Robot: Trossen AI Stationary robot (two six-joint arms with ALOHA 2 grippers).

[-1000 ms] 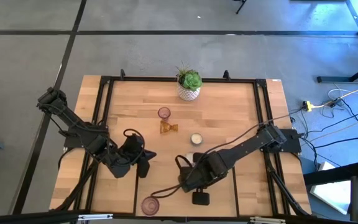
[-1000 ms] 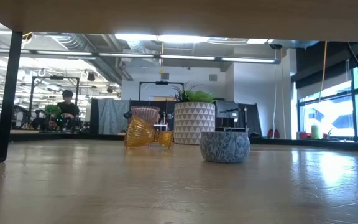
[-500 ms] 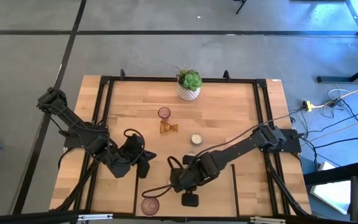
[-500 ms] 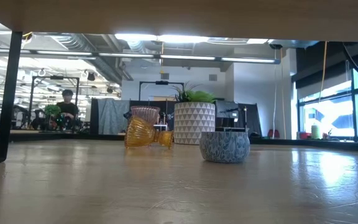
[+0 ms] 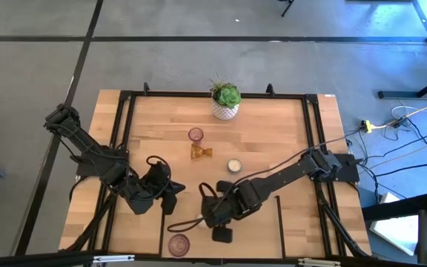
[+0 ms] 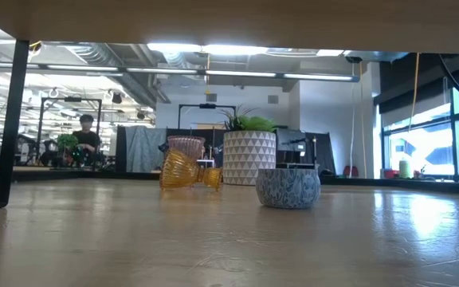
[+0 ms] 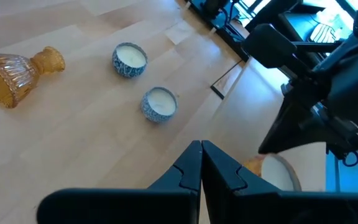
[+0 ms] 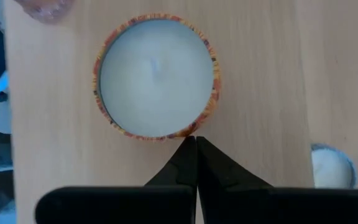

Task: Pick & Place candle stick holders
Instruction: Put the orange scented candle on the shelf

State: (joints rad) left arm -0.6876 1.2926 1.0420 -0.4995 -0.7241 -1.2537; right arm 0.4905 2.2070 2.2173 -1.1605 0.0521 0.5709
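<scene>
Near the table's middle a pink glass holder (image 5: pixel 196 134) stands upright. Beside it an amber holder (image 5: pixel 201 152) lies on its side, and a cream-white, blue-patterned holder (image 5: pixel 233 165) stands nearby. Another blue-patterned holder (image 7: pixel 159 102) shows in the left wrist view. A second pink holder (image 5: pixel 179 245) stands at the near edge. My right gripper (image 8: pixel 191 146) is shut, its tips in line with a cream-white holder with an orange patterned rim (image 8: pixel 155 76). My left gripper (image 7: pixel 201 152) is shut and hangs left of centre, holding nothing. My right gripper points steeply down, and its shut fingertips (image 8: pixel 185 155) show in line with the orange-rimmed holder's rim (image 8: pixel 182 132). Whether they touch the rim I cannot tell. The holder stands upright on the table.
A green plant in a white patterned pot (image 5: pixel 226 102) stands at the far edge's middle. A black frame (image 5: pixel 124 119) runs around the tabletop. Bare wood lies at the far left and far right of the table. A person (image 6: pixel 86 131) sits far off in the room behind.
My right gripper has gone toward the table's left edge and tipped more steeply downward, staying shut. The holders have kept their places.
</scene>
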